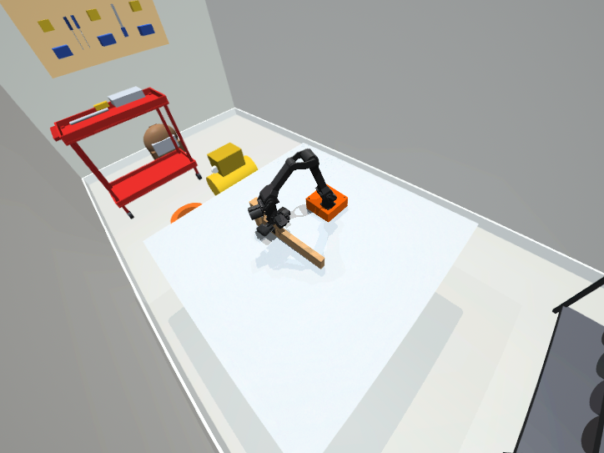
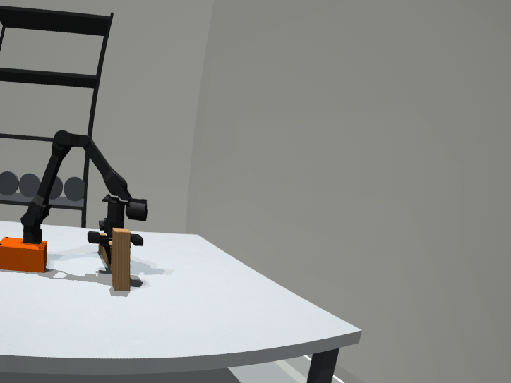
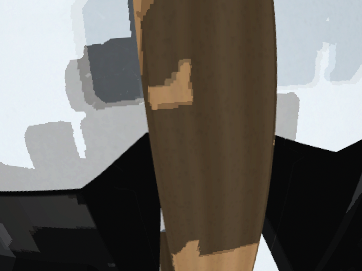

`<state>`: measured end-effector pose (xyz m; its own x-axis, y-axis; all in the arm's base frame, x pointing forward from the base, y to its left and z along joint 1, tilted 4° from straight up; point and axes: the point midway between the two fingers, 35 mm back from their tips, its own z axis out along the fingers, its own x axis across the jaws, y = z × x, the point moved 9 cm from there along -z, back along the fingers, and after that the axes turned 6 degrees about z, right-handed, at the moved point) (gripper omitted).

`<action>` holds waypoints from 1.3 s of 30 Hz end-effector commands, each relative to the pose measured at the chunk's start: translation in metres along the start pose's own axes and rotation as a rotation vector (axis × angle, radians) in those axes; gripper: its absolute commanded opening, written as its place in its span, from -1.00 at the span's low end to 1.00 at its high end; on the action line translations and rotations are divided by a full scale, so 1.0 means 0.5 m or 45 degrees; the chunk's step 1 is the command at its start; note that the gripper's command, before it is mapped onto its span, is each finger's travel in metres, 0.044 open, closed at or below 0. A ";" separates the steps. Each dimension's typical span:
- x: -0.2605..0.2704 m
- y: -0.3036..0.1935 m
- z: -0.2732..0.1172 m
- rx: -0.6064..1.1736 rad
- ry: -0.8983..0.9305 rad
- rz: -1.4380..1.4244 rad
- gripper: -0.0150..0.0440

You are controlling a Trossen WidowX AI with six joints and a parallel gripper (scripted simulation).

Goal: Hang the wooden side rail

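Rail [image 1: 301, 247] [image 3: 212, 146] gripped, and we're at the headboard post [image 1: 254, 203] [image 2: 121, 260]!

Gripper [image 1: 272, 224] [image 3: 189, 136] clamped on the rail, its near end by the post; hooks hidden, seating can't be told. Release and retreat remain!

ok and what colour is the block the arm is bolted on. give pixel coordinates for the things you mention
Bright orange [image 1: 319, 209] [image 2: 21, 258]; the top view shows it best.

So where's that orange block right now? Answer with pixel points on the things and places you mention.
The orange block [image 1: 317, 203] [image 2: 21, 258] sits on the white table [image 1: 322, 321] [image 2: 238, 314] under the black arm's foot; in the exterior view it is at the far left, left of the upright wooden post [image 2: 121, 263].
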<state>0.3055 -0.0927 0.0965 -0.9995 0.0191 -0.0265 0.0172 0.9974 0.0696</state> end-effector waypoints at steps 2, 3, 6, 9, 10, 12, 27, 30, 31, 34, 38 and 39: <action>0.001 -0.004 0.000 0.003 -0.004 -0.003 -0.49; 0.001 -0.004 0.000 0.003 -0.004 -0.003 -0.49; 0.002 -0.005 -0.001 0.003 -0.004 -0.003 -0.49; 0.003 -0.005 -0.002 0.003 -0.004 -0.003 -0.49; 0.002 -0.005 -0.002 0.003 -0.004 -0.003 -0.49; 0.002 -0.006 -0.002 0.003 -0.004 -0.003 -0.49; -0.001 -0.009 -0.005 0.003 -0.004 -0.003 -0.49; -0.002 -0.010 -0.004 0.003 -0.004 -0.003 -0.49; -0.002 -0.010 -0.005 0.003 -0.004 -0.003 -0.49; -0.003 -0.010 -0.005 0.003 -0.004 -0.003 -0.49; -0.004 -0.011 -0.006 0.003 -0.004 -0.003 -0.49; -0.004 -0.012 -0.006 0.003 -0.004 -0.003 -0.49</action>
<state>0.3049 -0.0968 0.0962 -0.9995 0.0219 -0.0209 0.0203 0.9972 0.0715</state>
